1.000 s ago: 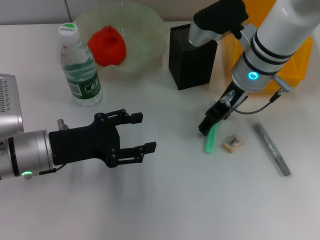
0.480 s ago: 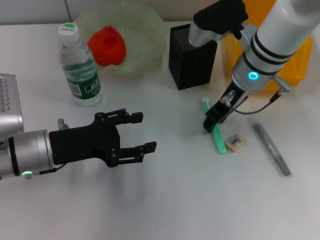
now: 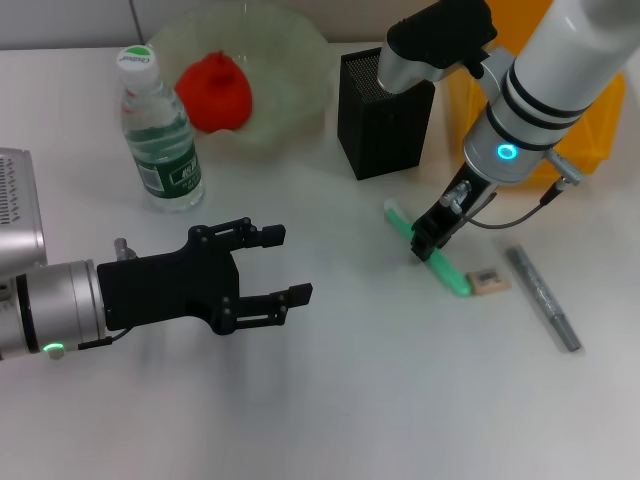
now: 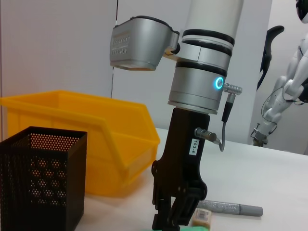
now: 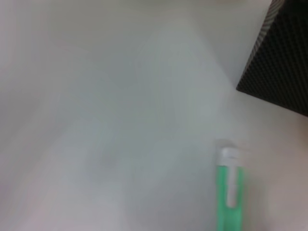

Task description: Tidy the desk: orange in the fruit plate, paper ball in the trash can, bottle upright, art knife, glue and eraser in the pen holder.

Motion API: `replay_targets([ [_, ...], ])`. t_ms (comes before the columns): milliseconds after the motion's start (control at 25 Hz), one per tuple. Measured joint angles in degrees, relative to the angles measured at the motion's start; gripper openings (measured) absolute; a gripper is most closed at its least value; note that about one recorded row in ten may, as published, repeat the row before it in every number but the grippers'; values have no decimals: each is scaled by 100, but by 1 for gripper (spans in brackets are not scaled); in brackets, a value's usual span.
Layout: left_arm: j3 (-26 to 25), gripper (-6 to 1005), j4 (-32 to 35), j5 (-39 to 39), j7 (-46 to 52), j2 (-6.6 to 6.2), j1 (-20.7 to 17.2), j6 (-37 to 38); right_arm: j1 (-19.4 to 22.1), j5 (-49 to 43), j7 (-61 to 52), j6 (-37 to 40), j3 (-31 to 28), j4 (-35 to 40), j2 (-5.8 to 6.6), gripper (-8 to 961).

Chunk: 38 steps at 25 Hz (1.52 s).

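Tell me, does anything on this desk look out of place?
Three small things lie loose on the desk by the pen holder instead of in it: a green knife lying slantwise under the right gripper, the eraser, and a grey glue stick.

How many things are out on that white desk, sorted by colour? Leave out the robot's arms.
Green: 3, the fruit plate, bottle and art knife
Red-orange: 1, the orange
Black: 1, the pen holder
Yellow: 1, the trash can
Tan: 1, the eraser
Grey: 1, the glue stick
Total: 8
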State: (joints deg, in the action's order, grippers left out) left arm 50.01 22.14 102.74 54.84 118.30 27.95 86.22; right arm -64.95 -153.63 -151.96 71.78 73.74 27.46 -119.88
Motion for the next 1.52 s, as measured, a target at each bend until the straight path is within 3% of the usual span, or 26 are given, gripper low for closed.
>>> replay_targets([
  [80, 0, 783, 0, 0, 0, 0, 0, 0, 6, 0, 0, 3, 0, 5, 0, 366],
  [200, 0, 783, 0, 0, 0, 0, 0, 0, 11, 0, 1, 8, 0, 9, 0, 216],
  [1200, 0, 783, -5, -9, 0, 9, 0, 20, 66, 19, 39, 20, 298, 92, 0, 195],
  [1400, 0, 783, -16, -19, 0, 9, 0, 28, 318, 46, 58, 47, 308, 607, 3, 176],
  [1520, 0, 783, -20, -21, 0, 9, 1, 29, 681, 321, 253, 184, 309, 1297, 37, 167],
])
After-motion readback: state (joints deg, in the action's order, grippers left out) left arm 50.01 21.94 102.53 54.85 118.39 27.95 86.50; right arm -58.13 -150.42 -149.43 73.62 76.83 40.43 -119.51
